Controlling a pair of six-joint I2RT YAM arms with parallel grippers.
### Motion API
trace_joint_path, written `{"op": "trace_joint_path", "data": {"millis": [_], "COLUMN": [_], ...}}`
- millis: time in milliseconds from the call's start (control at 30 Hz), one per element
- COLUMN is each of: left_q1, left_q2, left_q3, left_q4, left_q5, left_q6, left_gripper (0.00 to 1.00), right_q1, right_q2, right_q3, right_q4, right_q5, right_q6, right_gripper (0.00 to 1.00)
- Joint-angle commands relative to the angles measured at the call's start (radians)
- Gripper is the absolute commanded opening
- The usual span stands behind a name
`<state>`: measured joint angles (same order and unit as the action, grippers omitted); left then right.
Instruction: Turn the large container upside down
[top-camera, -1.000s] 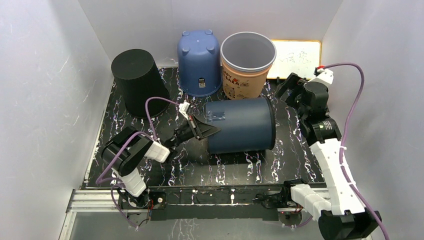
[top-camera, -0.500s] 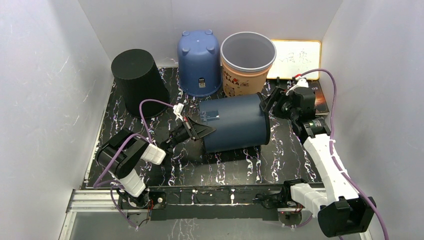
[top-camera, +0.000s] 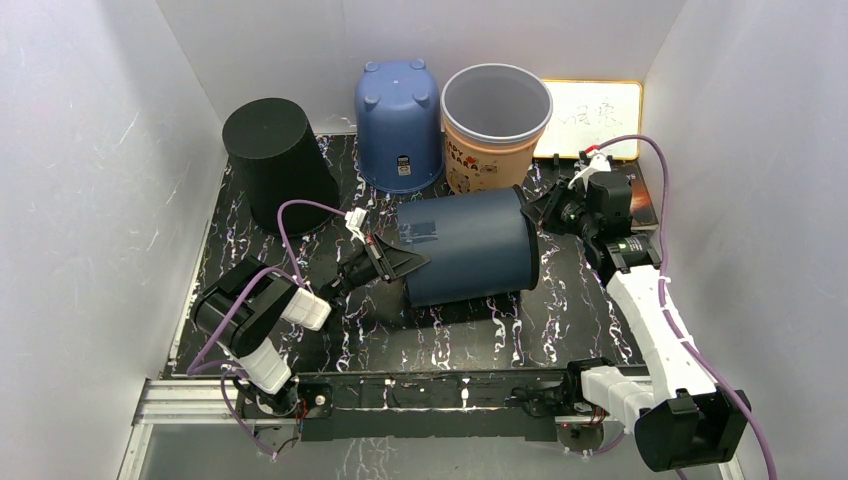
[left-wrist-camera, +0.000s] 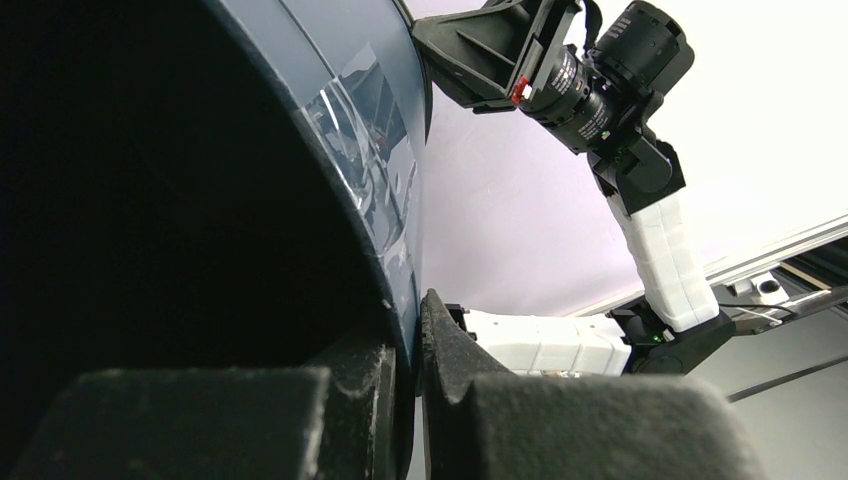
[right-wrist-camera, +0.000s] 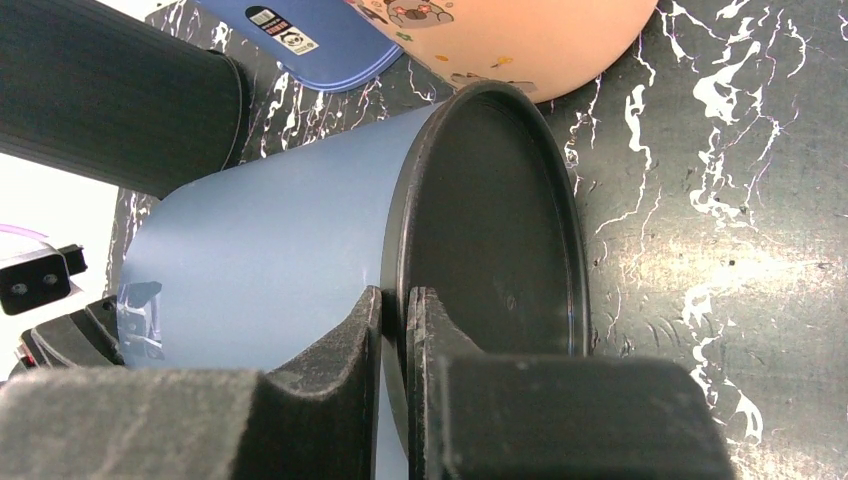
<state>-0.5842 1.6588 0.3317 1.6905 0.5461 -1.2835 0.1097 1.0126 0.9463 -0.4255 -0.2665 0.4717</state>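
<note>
The large container (top-camera: 465, 245), dark blue, lies on its side at the centre of the top view, on the marbled table (top-camera: 575, 295). By that pose the turn looks roughly half done: it is neither upright nor inverted. The right gripper (top-camera: 541, 213) pinches its right-end rim and the left gripper (top-camera: 404, 263) its left-end wall, both narrowed onto it. Rotating it onto its mouth remains.

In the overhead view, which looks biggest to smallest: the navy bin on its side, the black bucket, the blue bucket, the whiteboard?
1. navy bin and black bucket, too alike to rank.
2. blue bucket.
3. whiteboard, partly hidden.
</note>
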Motion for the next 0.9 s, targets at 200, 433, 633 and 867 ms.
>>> {"op": "trace_joint_path", "data": {"millis": [200,433,633,867], "left_q1": [0.006,0.005,0.006,0.005], "left_q2": [0.062,0.054,0.029,0.034], "left_q3": [-0.030,-0.053,-0.088,-0.130], "left_q4": [0.097,0.097,0.095,0.095], "left_q5": [0.038,0.017,-0.011,-0.045], "left_q6": [0.006,-0.003,0.004,0.016], "left_gripper": [0.06,0.62,0.73,0.74], "right_q1": [0.001,0.001,0.002,0.008], "right_q2": [-0.022,-0.019,-0.022,-0.020], "right_q3": [0.230,0.296,0.319,0.367], "right_q4": [-0.089,-0.119,-0.122,-0.134], "right_q5": [-0.052,-0.091,-0.105,-0.145], "right_q6": [-0.027,-0.026,-0.023,-0.019], "right_gripper": [0.00,0.00,0.00,0.00]}}
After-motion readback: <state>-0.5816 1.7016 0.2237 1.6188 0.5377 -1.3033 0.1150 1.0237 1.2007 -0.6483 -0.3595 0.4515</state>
